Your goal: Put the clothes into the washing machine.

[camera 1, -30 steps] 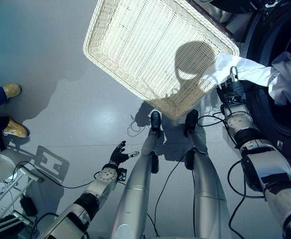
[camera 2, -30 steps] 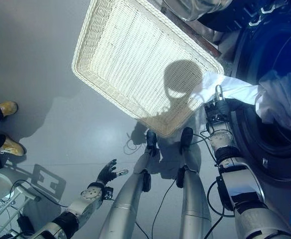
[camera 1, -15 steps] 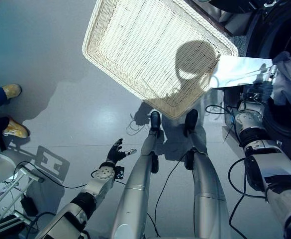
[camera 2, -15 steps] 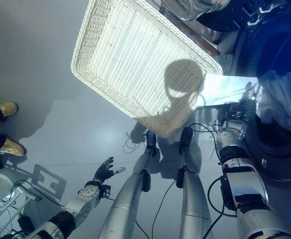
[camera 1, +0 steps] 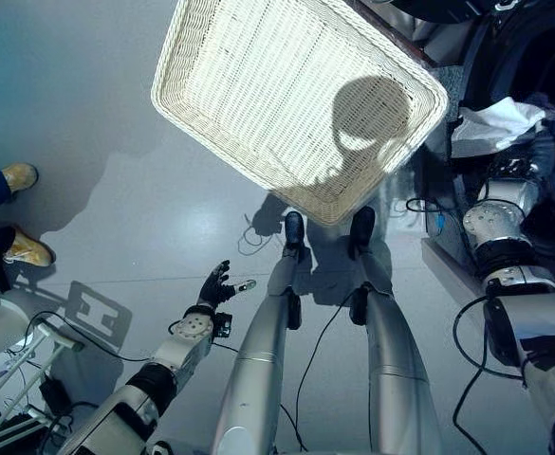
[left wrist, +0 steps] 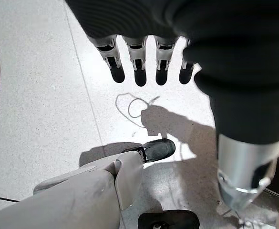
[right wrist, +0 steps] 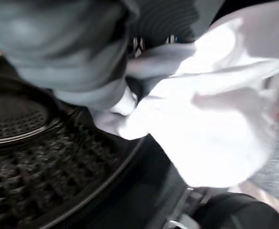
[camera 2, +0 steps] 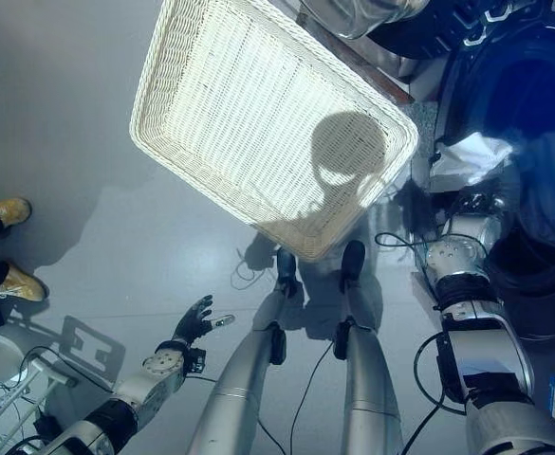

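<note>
My right hand (camera 1: 507,172) is raised at the dark opening of the washing machine (camera 1: 543,57) on the right, shut on a bunched white cloth (camera 1: 493,121). In the right wrist view the white cloth (right wrist: 211,124) hangs over the rim above the perforated drum (right wrist: 29,138), next to a grey garment (right wrist: 67,52) that also lies in the opening. My left hand (camera 1: 215,287) hangs low on the left over the floor, open, with its fingers (left wrist: 139,71) straight and nothing in it.
A large white wicker basket (camera 1: 258,85) lies on the grey floor ahead, with nothing in it. A person's tan shoes (camera 1: 21,175) stand at the left edge. A white stand (camera 1: 2,341) is at the lower left.
My right hand has carried the white cloth rightward from the basket's corner to the washing machine's opening, where the cloth now bunches. The left hand has hardly moved.
</note>
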